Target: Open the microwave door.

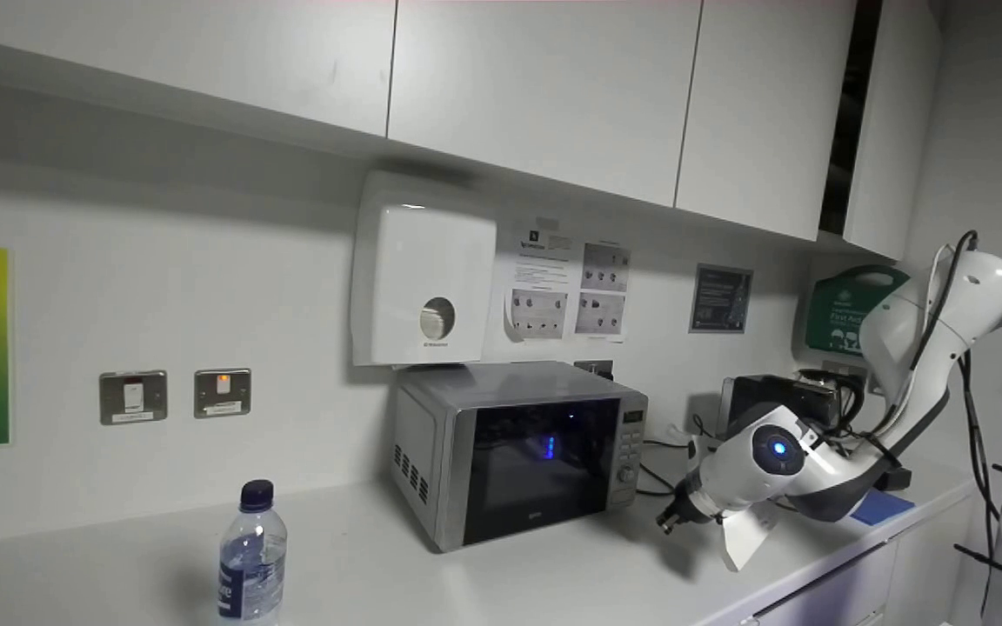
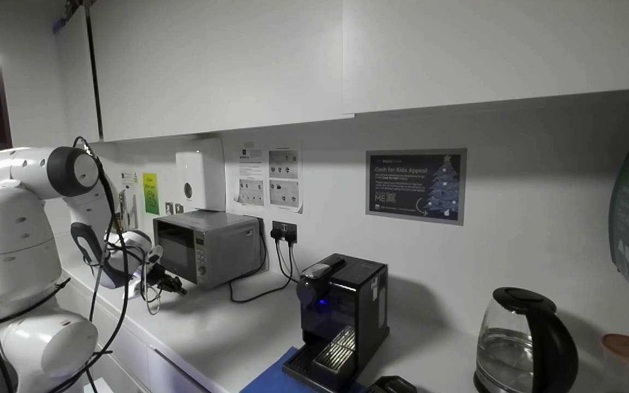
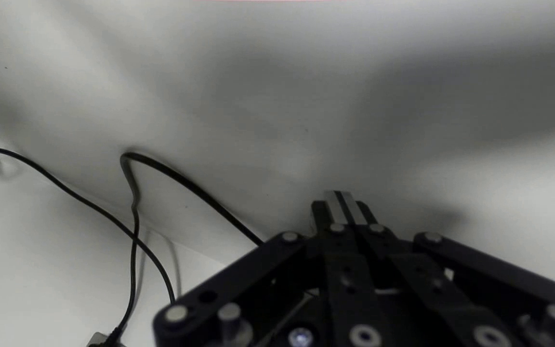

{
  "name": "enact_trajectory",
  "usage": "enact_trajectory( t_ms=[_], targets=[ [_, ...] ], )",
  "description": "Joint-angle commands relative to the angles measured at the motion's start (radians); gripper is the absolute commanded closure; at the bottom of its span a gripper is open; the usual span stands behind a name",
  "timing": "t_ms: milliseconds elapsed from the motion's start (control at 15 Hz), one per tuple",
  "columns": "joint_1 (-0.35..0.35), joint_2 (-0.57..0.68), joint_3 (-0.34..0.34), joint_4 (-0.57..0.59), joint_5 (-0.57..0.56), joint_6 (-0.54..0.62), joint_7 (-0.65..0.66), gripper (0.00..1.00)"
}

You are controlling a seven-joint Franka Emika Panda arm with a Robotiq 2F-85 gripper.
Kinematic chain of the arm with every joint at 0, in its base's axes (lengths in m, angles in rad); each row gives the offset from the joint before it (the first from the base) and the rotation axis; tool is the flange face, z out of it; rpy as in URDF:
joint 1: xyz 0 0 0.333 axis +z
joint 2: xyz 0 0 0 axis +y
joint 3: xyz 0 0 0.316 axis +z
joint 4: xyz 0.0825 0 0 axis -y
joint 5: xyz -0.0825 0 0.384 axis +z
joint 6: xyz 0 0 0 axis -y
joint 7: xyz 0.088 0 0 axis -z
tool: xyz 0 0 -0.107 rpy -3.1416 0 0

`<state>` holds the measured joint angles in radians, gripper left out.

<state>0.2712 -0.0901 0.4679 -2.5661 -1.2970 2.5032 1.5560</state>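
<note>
The silver microwave (image 2: 224,248) sits on the worktop (image 1: 362,565). Its door (image 1: 536,478) is on the front, and both exterior views show it shut. The door has dark glass (image 1: 544,504), and in an exterior view a blue glow (image 1: 550,448) shines on it.

The gripper (image 3: 344,207) has its two tips (image 3: 335,207) pressed together in the wrist view. In an exterior view it hangs over the worktop at 4 o'clock from the door, near the microwave, with a gap between them. The white arm (image 1: 936,365) is at 2 o'clock from the gripper, and a round blue light (image 1: 779,449) glows on it. In the wrist view, black cords (image 3: 136,235) are at 9 o'clock from the tips.

In an exterior view, a bottle (image 1: 253,556) with a dark cap (image 1: 257,496) stands at 8 o'clock from the microwave. A white box (image 1: 431,269) is on the wall (image 1: 205,217) at 11 o'clock from the microwave, and the cupboards (image 1: 544,96) are at 12 o'clock.

In an exterior view, a black coffee maker (image 2: 342,322) is at 4 o'clock from the microwave, with a blue mat (image 2: 271,376) poking out under it. A kettle (image 2: 524,344) is at 3 o'clock from the coffee maker, and a poster (image 2: 415,185) is at 1 o'clock.
</note>
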Motion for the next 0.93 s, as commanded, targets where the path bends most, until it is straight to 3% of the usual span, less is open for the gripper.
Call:
enact_trajectory(
  t_ms=[0, 867],
  targets=[
    [0.039, 0.019, -0.03, 0.017, -0.065, -0.04, 0.034, 1.0],
    [0.069, 0.092, -0.045, 0.09, -0.203, -0.125, 0.024, 1.0]
  ],
)
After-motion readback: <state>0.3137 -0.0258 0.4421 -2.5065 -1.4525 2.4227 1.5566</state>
